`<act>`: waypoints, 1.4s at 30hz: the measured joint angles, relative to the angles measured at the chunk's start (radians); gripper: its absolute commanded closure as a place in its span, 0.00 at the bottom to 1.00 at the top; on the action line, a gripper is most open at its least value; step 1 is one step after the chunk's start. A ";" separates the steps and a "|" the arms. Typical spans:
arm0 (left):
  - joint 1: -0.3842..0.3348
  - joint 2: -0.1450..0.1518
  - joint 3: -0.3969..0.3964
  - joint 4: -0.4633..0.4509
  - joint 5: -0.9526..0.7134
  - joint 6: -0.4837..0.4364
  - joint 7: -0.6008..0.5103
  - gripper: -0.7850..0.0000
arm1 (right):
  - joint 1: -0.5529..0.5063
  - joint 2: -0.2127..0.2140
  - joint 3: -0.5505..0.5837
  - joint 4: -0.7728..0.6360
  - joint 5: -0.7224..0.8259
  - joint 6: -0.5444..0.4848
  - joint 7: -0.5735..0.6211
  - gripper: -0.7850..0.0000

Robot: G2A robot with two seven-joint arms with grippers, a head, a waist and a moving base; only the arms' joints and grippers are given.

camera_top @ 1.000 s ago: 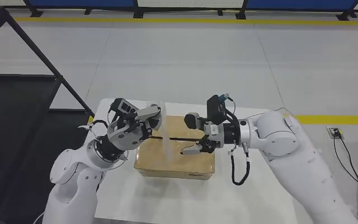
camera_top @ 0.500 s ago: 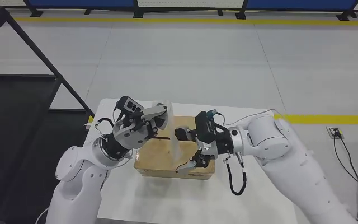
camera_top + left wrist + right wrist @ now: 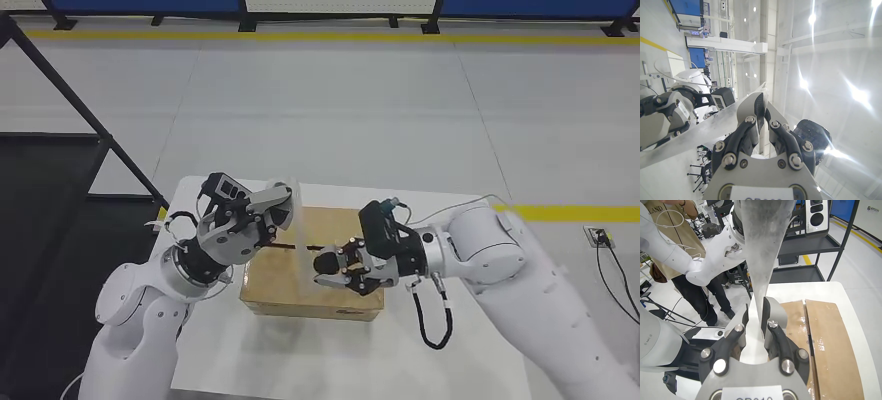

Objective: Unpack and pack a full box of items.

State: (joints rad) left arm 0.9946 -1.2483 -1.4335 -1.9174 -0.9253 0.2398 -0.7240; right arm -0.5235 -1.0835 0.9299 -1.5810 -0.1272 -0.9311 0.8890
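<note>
1. Since half a second ago, the right gripper has gone from spread wide, over the box's right part, to partly closed over the box's top. A second ago it was also spread, but farther toward the box's right end.
2. Over the same second the left gripper has shifted only slightly and keeps its place above the box's left end.
3. The box, of brown cardboard, sits on the white table. In the right wrist view its two top flaps lie flat, with a narrow dark slit between them.
4. A pale, cloudy, see-through strip hangs down from the left gripper above the box.
5. In its own wrist view, the left gripper has its fingers pressed together on the upper end of the strip, which trails away from the pads toward the other arm.
6. In its own wrist view, the right gripper is closing on the lower part of the strip. The strip passes between its two fingers, just above the box's left flap.
7. The strip is thus held only at its upper end, by the left gripper above the box, with the other still closing low over its top.
8. The table's edge shows just beyond the box's far end.
</note>
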 measured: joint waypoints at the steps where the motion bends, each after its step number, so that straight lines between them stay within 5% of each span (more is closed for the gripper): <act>1: 0.000 0.000 0.000 0.000 0.000 0.000 0.000 1.00 | 0.001 0.003 -0.003 -0.002 0.000 -0.002 -0.002 0.81; 12: -0.003 0.005 0.006 0.003 -0.008 -0.005 0.005 1.00 | 0.032 0.028 -0.053 0.003 0.014 -0.016 -0.016 0.90; 35: -0.028 0.011 0.039 -0.011 -0.015 0.005 0.001 1.00 | 0.095 0.020 -0.102 0.058 -0.001 0.004 -0.060 0.72; 42: -0.036 0.013 0.043 -0.003 -0.016 0.002 0.005 1.00 | 0.114 0.017 -0.117 0.073 0.019 -0.054 -0.058 0.85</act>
State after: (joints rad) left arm 0.9590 -1.2355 -1.3909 -1.9205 -0.9410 0.2420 -0.7190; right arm -0.4090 -1.0664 0.8127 -1.5082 -0.1081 -0.9847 0.8314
